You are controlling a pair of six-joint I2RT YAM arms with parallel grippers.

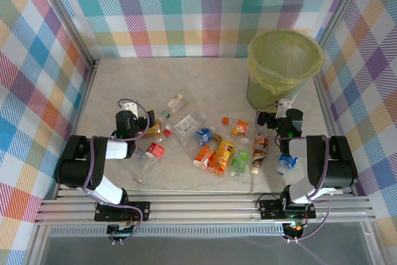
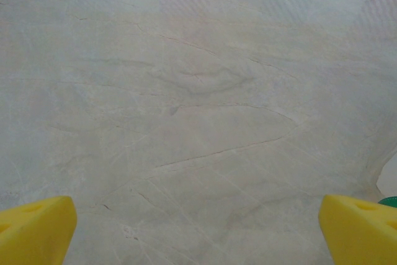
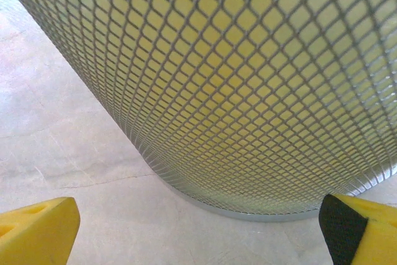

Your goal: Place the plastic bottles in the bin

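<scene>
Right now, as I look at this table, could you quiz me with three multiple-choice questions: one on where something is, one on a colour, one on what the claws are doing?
1. Where does the bin stand on the table?
A) far left
B) far right
C) between the arm bases

2. What colour is the bag lining it?
A) black
B) blue
C) yellowish

3. What are the left gripper and right gripper doing?
A) both open, holding nothing
B) each shut on a bottle
C) both gripping the bin

Answers:
1 B: the top view shows it in the far right corner.
2 C: the liner folds yellowish over the rim.
3 A: each wrist view shows yellow fingertips wide apart with nothing between them, and the bottles lie on the table.
</scene>
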